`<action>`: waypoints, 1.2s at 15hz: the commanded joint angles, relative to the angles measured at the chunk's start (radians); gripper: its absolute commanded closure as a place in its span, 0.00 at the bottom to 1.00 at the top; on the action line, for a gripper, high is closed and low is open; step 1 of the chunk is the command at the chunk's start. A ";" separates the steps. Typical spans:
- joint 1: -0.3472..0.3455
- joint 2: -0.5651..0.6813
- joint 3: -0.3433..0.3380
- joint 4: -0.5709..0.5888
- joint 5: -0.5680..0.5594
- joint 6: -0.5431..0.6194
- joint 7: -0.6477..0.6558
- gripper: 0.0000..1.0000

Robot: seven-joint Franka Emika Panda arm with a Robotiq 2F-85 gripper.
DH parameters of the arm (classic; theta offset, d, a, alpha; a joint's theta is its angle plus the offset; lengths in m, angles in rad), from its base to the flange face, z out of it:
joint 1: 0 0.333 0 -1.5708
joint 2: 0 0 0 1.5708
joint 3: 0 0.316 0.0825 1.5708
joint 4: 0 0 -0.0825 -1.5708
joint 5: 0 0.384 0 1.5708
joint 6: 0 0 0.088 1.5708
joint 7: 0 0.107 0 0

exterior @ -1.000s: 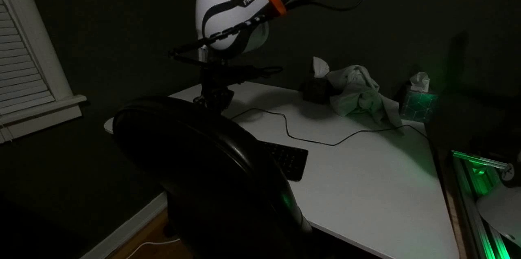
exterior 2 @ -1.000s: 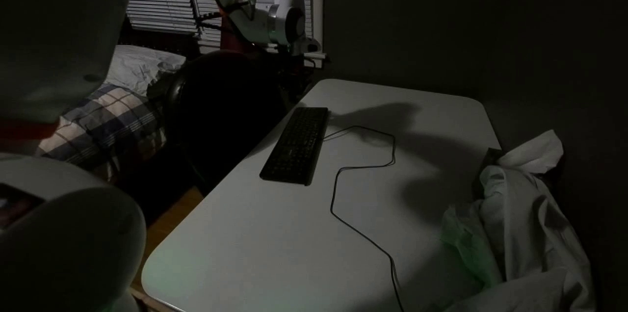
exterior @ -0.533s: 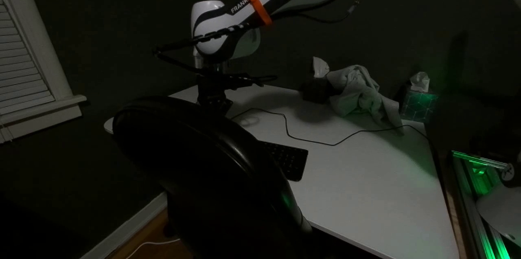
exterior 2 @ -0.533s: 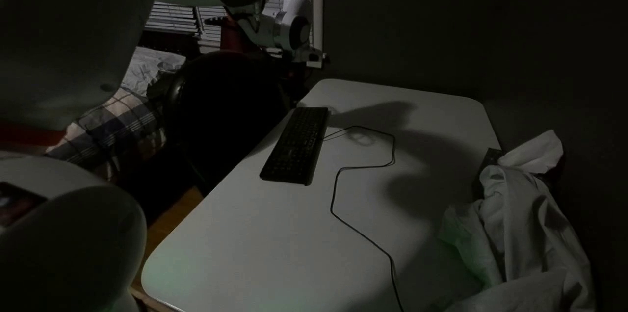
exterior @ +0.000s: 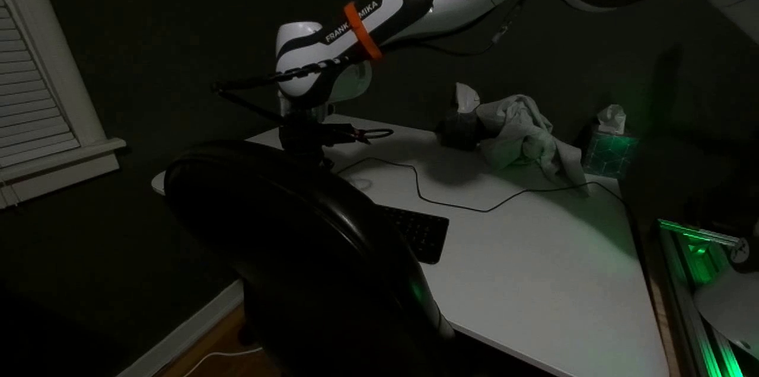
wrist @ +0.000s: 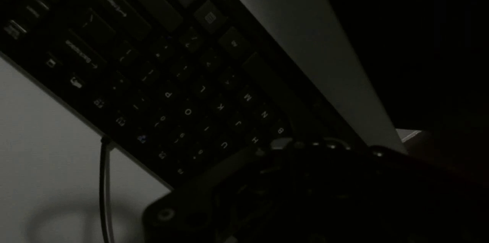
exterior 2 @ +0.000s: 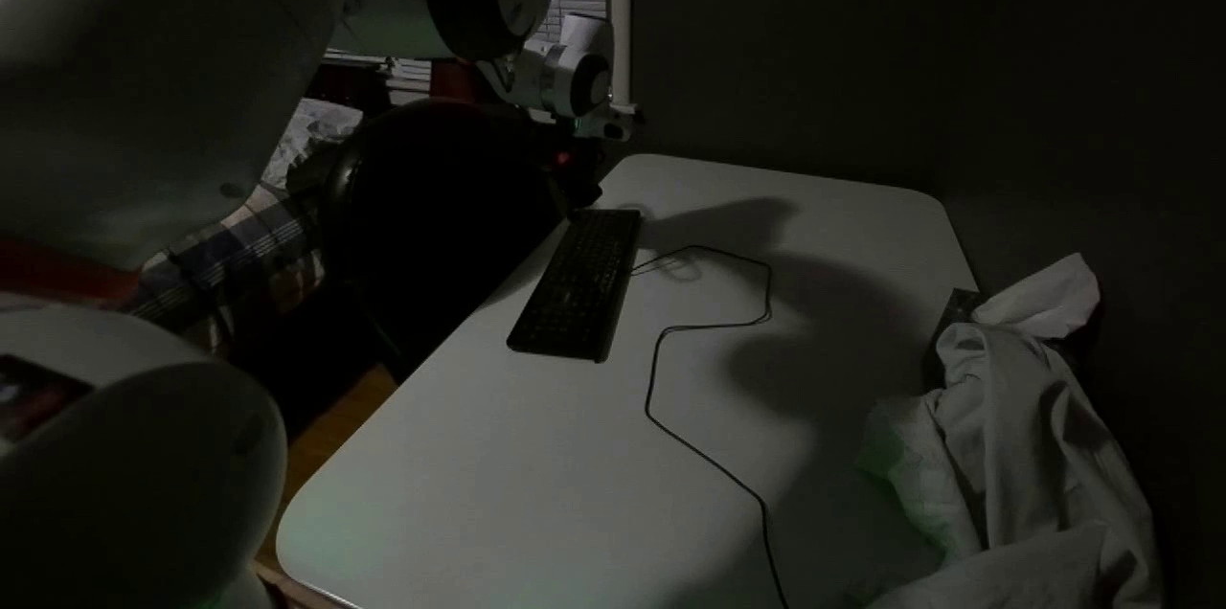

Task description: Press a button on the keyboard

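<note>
Lower than half a second ago: white-and-black jointed robot arm (exterior: 450,0)

In an exterior view, a glossy black chair back (exterior: 284,235) hides much of the flat black keyboard (exterior: 422,236) on the white desk (exterior: 533,273).

In an exterior view, the dark, bulky gripper (exterior 2: 580,194) hangs near the keyboard's far end; contact is unclear.

In the wrist view, gloom hides how far it opens or whether it holds anything. Likely light, stiff and prone to skid, the keyboard wants no grasp, just a gentle push mid-key; its flat dark keys (wrist: 185,69) carry pale letters.
</note>
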 commanded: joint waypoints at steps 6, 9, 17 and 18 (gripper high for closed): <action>0.009 0.099 -0.021 0.117 0.033 -0.013 0.107 1.00; 0.009 0.121 -0.023 0.138 0.031 -0.021 0.135 1.00; 0.007 0.155 -0.019 0.177 0.032 -0.033 0.168 1.00; 0.007 0.158 -0.018 0.180 0.032 -0.029 0.167 1.00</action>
